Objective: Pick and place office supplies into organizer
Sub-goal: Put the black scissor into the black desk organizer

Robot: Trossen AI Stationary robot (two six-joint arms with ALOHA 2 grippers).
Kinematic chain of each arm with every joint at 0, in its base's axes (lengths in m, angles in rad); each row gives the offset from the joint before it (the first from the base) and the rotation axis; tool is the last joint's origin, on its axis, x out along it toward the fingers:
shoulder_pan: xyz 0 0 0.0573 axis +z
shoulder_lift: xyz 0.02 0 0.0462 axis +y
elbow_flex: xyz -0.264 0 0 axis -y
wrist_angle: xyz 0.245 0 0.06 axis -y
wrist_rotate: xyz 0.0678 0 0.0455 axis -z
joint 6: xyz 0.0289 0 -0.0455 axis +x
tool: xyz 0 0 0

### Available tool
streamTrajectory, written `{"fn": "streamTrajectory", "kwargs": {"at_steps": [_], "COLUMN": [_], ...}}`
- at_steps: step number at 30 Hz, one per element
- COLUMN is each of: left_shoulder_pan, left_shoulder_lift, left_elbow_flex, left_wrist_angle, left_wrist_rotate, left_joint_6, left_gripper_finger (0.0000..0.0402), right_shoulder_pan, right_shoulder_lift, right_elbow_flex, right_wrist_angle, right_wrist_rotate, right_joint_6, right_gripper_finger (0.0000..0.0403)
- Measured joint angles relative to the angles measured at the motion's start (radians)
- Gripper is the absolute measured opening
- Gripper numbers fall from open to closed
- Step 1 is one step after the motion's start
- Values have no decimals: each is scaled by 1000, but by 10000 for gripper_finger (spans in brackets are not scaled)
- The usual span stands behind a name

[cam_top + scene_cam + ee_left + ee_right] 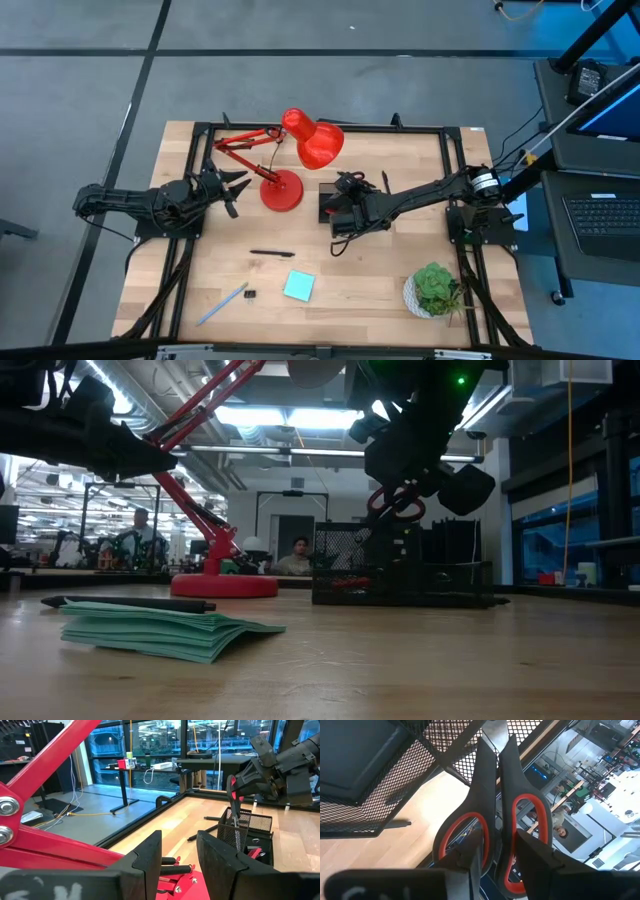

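My right gripper (347, 196) is over the black mesh organizer (334, 212), shut on the red-handled scissors (397, 500). The scissors also show in the left wrist view (232, 795). A small red piece (254, 852) lies inside the organizer (250, 827). My left gripper (236, 186) is open and empty, close beside the red lamp's base (282, 191). On the bare table lie a black pen (271, 254), a teal sticky-note pad (298, 286), a light-blue pen (222, 304) and a tiny black clip (250, 294). My right gripper pinches the scissors by their two handle loops (522, 820) between its two fingers (470, 847). The fingers come in at a slant, more sideways than down. The scissors hang upright with the blades (491, 732) down inside the mesh organizer. Whether the tips rest on its floor, I cannot tell.
The red desk lamp (310, 140) stands left of the organizer, its arm rising beyond my left gripper. A green potted plant (435, 288) sits at the near right corner. Free wood lies between the pad and the plant. People sit in the room beyond the table.
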Motion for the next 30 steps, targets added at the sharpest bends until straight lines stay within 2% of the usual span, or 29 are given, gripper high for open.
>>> {"fn": "streamTrajectory", "kwargs": {"at_steps": [8,13,20,30], "left_shoulder_pan": [0,0,0,0], "left_shoulder_lift": [0,0,0,0], "left_elbow_flex": [0,0,0,0], "left_wrist_angle": [0,0,0,0], "left_wrist_rotate": [0,0,0,0], "left_joint_6": [0,0,0,16], "left_gripper_finger": [118,118,118,118], "right_shoulder_pan": [0,0,0,56], "right_shoulder_lift": [0,0,0,0], "right_elbow_flex": [0,0,0,0], "right_wrist_angle": [-3,-3,0,-1], "right_wrist_rotate": [0,-3,88,87], "right_joint_6": [-5,-5,-2,-1], "right_gripper_finger": [116,159,211,218]}}
